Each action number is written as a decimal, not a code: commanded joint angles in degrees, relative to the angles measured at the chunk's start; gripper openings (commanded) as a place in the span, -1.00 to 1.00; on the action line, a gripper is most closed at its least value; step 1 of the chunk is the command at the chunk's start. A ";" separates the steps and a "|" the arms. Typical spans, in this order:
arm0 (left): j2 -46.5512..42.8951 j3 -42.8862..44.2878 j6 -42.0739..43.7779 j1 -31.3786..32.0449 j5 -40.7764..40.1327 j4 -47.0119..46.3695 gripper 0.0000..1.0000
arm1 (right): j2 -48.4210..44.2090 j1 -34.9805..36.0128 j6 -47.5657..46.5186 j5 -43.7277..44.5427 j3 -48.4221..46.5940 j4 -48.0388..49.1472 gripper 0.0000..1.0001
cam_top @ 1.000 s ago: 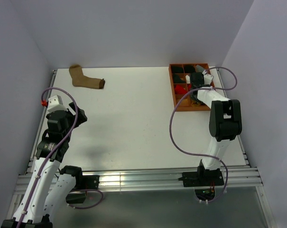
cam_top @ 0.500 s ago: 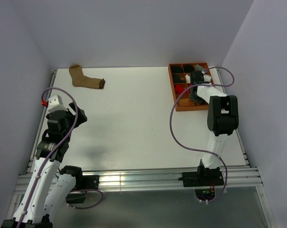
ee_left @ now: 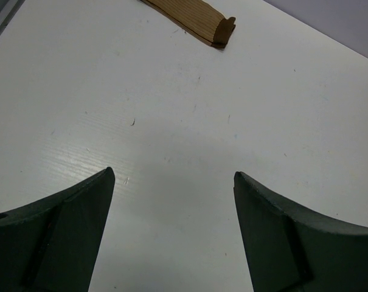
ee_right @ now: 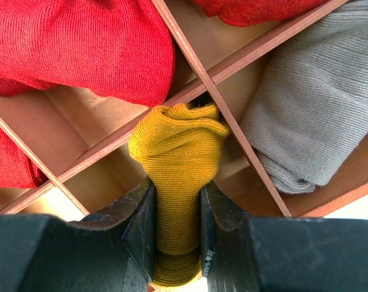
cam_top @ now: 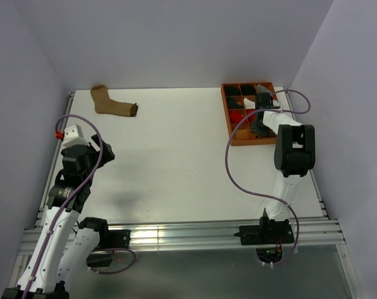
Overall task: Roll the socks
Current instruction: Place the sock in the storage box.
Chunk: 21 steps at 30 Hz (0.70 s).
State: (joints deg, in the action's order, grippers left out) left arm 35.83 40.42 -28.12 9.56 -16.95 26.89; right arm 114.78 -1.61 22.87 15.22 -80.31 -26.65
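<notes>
Looking down, my right gripper (cam_top: 260, 106) hovers over the tray (cam_top: 233, 134), the tan sock (cam_top: 113, 106) far left of it. Left wrist: my left gripper (ee_left: 171, 182) gapes empty. Right wrist: jaws pinch the mustard sock (ee_right: 177, 146) above the tray's divider (ee_right: 232, 131); it could snag there.

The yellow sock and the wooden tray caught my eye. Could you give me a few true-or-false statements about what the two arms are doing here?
1. The right gripper is clamped on a mustard yellow sock above the wooden tray. True.
2. The left gripper is holding the brown sock. False: its jaws stand open over the bare table, and the sock lies flat by the far left corner, away from it.
3. The wooden tray sits at the left side of the table. False: it is at the far right.
4. A red bundle and a grey bundle lie in compartments of the tray. True.
</notes>
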 commanded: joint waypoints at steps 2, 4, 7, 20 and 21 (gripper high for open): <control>-0.59 -0.61 0.96 -0.25 0.87 -0.97 0.70 | -1.31 -1.03 0.86 -6.16 0.86 -1.47 -0.73; -0.50 -0.61 0.87 -0.25 0.87 -1.06 0.70 | -2.19 -1.21 0.68 -6.52 1.04 -0.95 -0.47; -0.50 -0.70 1.05 -0.25 1.04 -1.14 0.70 | -3.25 -1.38 0.86 -7.57 0.95 -1.03 -0.24; -0.33 -0.70 1.05 -0.25 1.22 -1.23 0.70 | -8.17 -2.00 2.09 -7.93 0.95 -0.94 0.12; -0.33 -0.78 1.14 -0.25 1.22 -1.23 0.70 | -8.43 -2.00 2.09 -7.93 0.77 -1.12 0.12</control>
State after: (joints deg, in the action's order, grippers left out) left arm 35.83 39.72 -28.10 9.56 -16.38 27.05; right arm 111.37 -3.55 24.23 7.46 -79.35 -27.42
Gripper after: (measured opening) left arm 0.849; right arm 0.561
